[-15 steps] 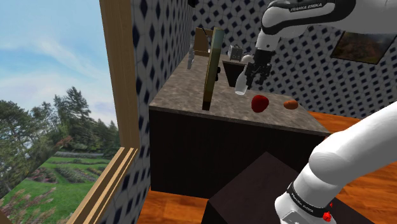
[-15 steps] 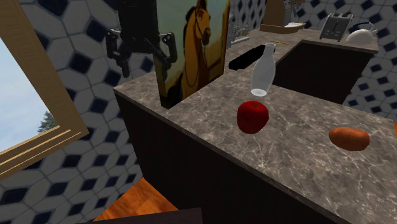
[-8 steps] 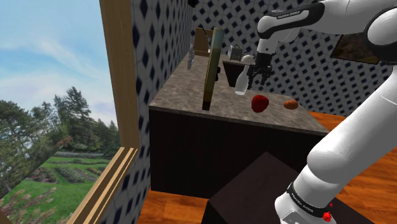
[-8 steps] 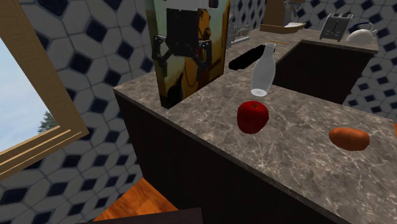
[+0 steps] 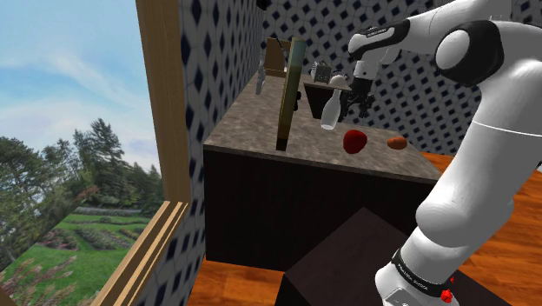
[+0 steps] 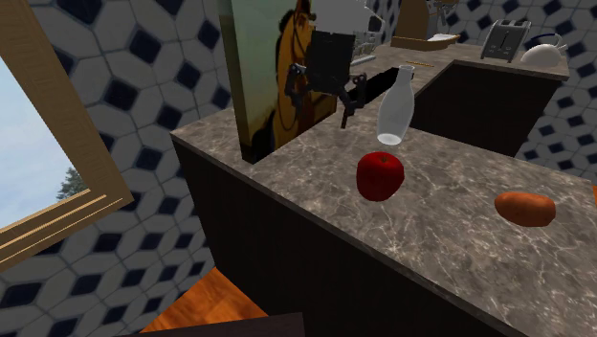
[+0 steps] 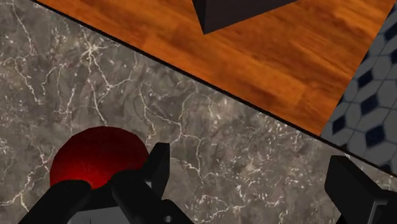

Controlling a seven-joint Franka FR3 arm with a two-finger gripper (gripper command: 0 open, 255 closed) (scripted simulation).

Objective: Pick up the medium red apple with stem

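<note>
Apple [image 6: 380, 176], dark red, sits on the grey veined countertop [image 6: 450, 258], near a clear bottle [image 6: 395, 107]. An orange-brown oblong vegetable [image 6: 525, 208] lies farther off toward the second exterior view's right. The black gripper [image 6: 323, 103] hangs above the counter in front of a propped horse picture [image 6: 273, 86], close to the bottle. Its fingers [image 7: 156, 168] stand wide apart and clasp nothing. In the wrist view the apple lies just outside one finger, not in the gap, where bare counter shows. Beyond the counter's edge runs a wooden floor [image 7: 286, 63].
</note>
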